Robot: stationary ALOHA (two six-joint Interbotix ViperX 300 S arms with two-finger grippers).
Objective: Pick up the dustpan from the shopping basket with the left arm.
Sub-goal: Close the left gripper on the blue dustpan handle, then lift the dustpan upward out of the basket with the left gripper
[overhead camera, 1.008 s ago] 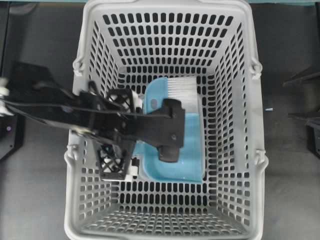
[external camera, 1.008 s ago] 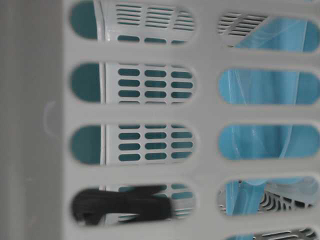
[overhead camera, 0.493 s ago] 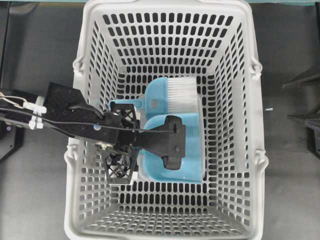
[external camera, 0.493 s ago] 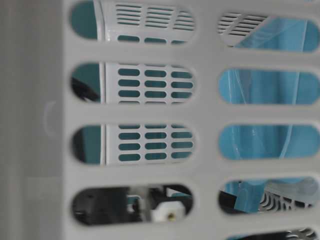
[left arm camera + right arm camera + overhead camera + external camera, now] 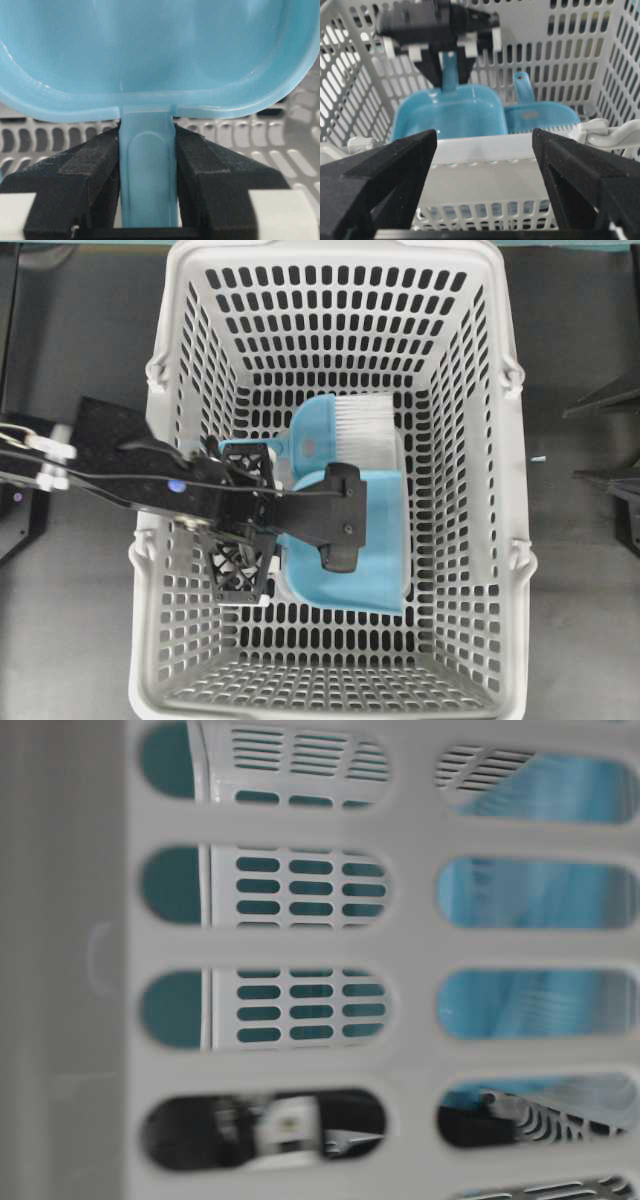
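Your left arm (image 5: 150, 485) enters from the left edge of the overhead view and crosses the shopping basket (image 5: 500, 490) rim, wrist pitched down inside. The left gripper (image 5: 147, 165) is clamped on the dustpan (image 5: 150, 45): in the left wrist view both black fingers (image 5: 95, 170) press flat against the sides of the thin handle, just below where it joins the pan. The dustpan sits low in the basket's middle, pan extending rightward from the gripper in the overhead view; whether it is clear of the floor cannot be told. Just beside it, toward the top of that view, lies the blue hand brush (image 5: 345, 430), its white bristles pointing away. Your right gripper (image 5: 485, 170) stands with jaws wide apart, holding nothing, looking into the basket from outside.
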